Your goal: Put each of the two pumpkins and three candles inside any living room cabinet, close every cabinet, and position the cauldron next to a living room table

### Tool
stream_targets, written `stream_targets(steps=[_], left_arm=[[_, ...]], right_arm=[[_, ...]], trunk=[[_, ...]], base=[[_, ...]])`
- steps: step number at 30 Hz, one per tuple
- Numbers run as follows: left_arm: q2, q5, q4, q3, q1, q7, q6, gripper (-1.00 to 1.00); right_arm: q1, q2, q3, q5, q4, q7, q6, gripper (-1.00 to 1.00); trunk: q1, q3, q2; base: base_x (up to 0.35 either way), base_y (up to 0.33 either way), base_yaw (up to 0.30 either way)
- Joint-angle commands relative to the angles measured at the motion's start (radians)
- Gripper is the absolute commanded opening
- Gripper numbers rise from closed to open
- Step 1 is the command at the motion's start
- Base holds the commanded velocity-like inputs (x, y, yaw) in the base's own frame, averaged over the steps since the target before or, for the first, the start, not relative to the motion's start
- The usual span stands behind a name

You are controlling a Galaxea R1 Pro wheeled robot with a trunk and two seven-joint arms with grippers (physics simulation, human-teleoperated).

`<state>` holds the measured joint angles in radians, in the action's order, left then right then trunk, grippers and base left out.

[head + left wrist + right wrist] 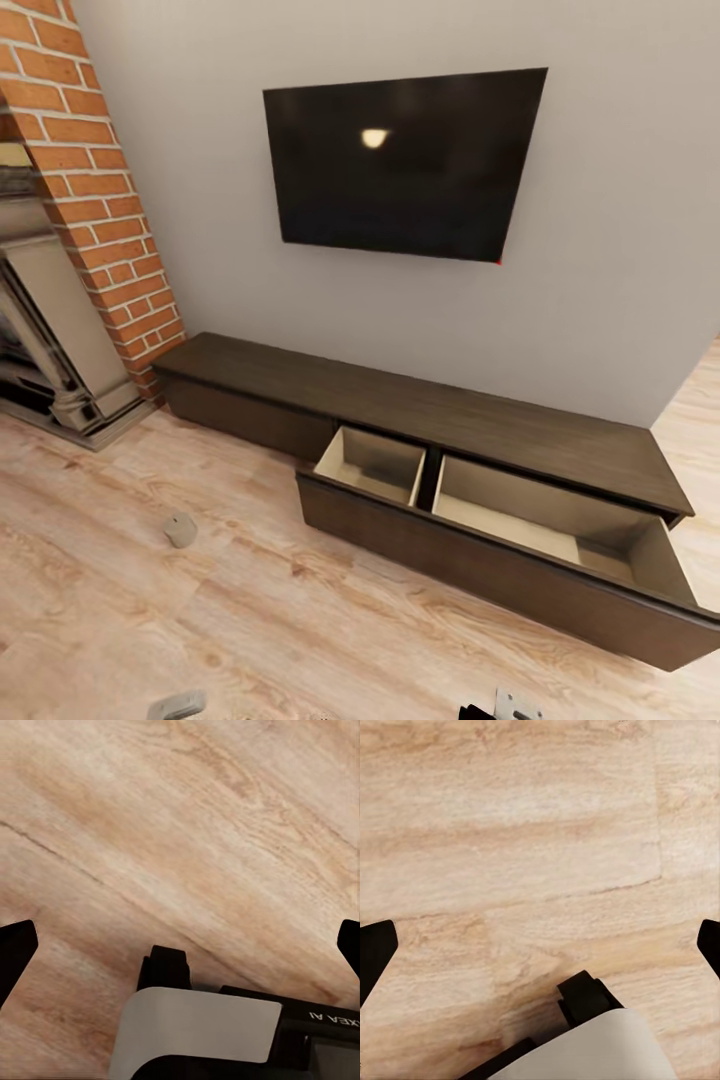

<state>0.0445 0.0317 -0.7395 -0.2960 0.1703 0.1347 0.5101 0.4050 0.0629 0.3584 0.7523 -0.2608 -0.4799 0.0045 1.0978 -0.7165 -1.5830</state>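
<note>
At the near edge of the head view, small parts of both arms poke in over the pale wood floor point(250, 600). In the left wrist view the left gripper point(180, 937) hangs above bare floorboards with its two dark fingertips point(15, 949) far apart at opposite edges of the picture, spread wide and holding nothing. The right wrist view gives the same: the right gripper point(540, 941) is over bare boards, its fingertips point(375, 949) spread wide with nothing between them. A little farther out on the floor, ahead of the left arm and well apart from both grippers, lies a small grey candle point(181, 530), a short stubby cylinder standing alone on the boards. Beyond it and to the right, the long low dark brown cabinet point(420, 410) runs along the wall. Its wide drawer point(500, 540) is pulled out toward the robot, showing two pale beige compartments side by side, a smaller one on the left and a longer one on the right; both look bare inside. The candle sits on the floor to the left of the open drawer, near its front corner but not touching it. On the far left stands a brick column point(95, 180) with a grey fireplace surround point(45, 330) beside it. Above the cabinet a dark television point(405, 160) hangs on the grey wall.
</note>
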Motion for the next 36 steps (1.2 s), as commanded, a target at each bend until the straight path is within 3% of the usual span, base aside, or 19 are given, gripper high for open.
stream_targets(steps=[1, 9, 25, 36], left_arm=[[0.001, 0.000, 0.001, 0.000, 0.000, 0.000, -0.001, 1.00], [0.021, -0.001, 0.002, -0.002, 0.000, 0.000, -0.005, 1.00], [0.024, -0.001, 0.002, -0.002, 0.000, -0.001, -0.005, 1.00], [0.025, -0.001, 0.002, -0.002, 0.000, -0.001, -0.006, 1.00]], right_arm=[[0.000, 0.000, 0.002, 0.000, 0.000, 0.000, 0.000, 1.00], [0.000, 0.001, 0.105, 0.001, 0.001, 0.000, -0.004, 1.00], [0.000, 0.001, 0.119, 0.001, 0.002, 0.000, -0.006, 1.00], [0.000, 0.002, 0.119, 0.001, 0.002, 0.000, -0.006, 1.00]], trunk=[[0.000, -0.001, 0.000], [0.000, -0.005, 0.000], [0.000, -0.018, 0.000], [0.000, -0.026, 0.000]], base=[[0.000, 0.000, 0.279], [0.058, 0.000, 0.278], [0.030, 0.006, 0.272], [0.000, 0.129, 0.271]])
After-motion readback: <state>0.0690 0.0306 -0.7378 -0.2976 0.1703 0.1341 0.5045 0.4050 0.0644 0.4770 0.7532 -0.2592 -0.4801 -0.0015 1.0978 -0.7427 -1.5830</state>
